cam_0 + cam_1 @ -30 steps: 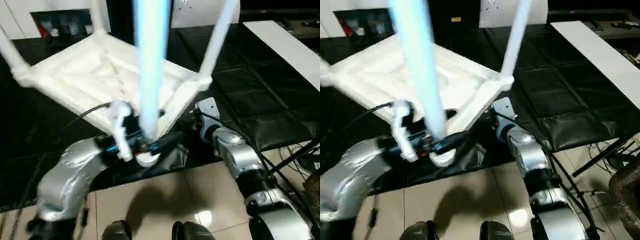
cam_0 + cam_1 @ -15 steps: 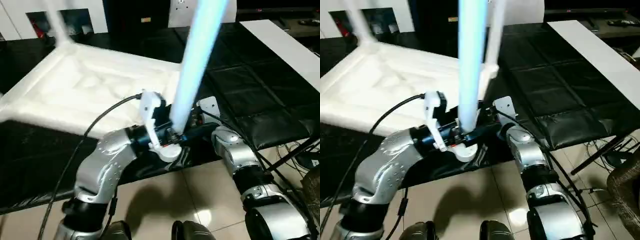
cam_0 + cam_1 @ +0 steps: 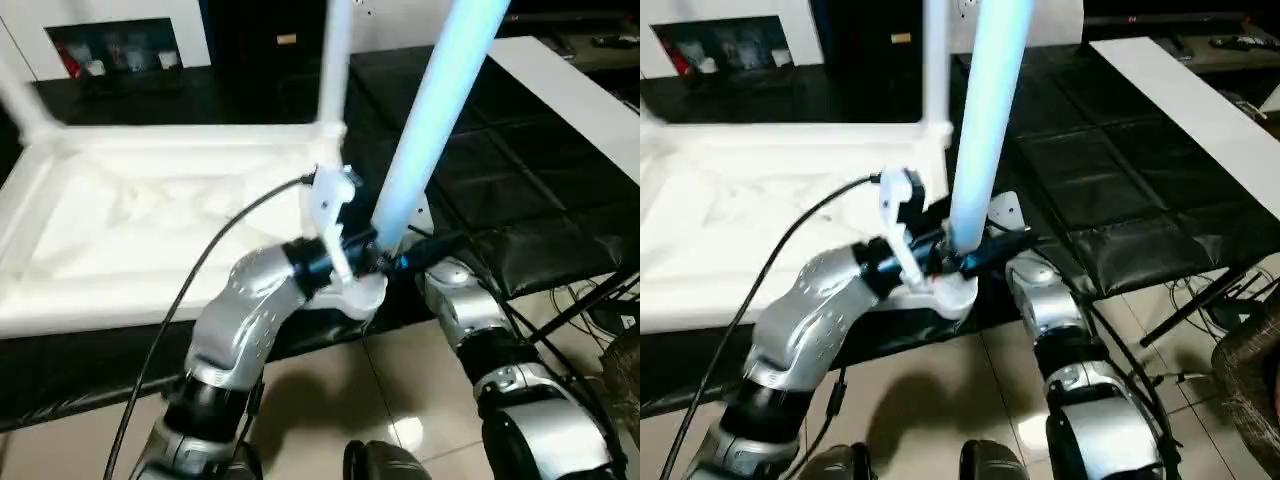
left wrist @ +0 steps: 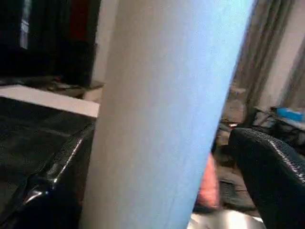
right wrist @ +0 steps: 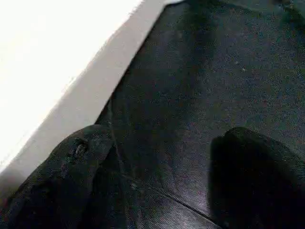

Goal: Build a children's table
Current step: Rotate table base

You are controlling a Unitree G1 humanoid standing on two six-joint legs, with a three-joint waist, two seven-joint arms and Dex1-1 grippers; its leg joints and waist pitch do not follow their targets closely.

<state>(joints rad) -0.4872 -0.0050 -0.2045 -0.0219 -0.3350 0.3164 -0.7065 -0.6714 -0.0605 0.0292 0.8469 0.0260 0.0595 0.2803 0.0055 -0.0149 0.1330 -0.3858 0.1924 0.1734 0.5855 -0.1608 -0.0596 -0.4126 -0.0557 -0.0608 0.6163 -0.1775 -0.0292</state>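
At the left of the head views the white table top (image 3: 150, 230) lies upside down on a black padded surface (image 3: 520, 200), its ribbed underside facing up and filling the left half of the frame. A screwed-in leg (image 3: 335, 60) stands upright from the top's far corner, just left of centre at the upper edge, and part of another leg (image 3: 15, 95) rises at the upper left corner. Behind it, along the top edge at the left, stands a white cabinet (image 3: 110, 45) with a glass-fronted compartment.

In the centre, the left arm bends up from the bottom of the frame, a black cable running along it, and its left pincer (image 3: 375, 255) is clenched around the thick end of a loose leg (image 3: 440, 100). That leg slants upward to the right and leaves the frame at the top, just right of centre. In the left wrist view the leg (image 4: 162, 114) runs between the two black fingers (image 4: 271, 171).

To the right, the right arm reaches forward from the lower right corner. Its right pincer (image 5: 157, 176) hangs released over the black padding, fingers spread apart, beside the white edge of the table top (image 5: 52, 71). A white board (image 3: 580, 90) lies along the upper right, and tiled floor (image 3: 400, 380) shows at the bottom.
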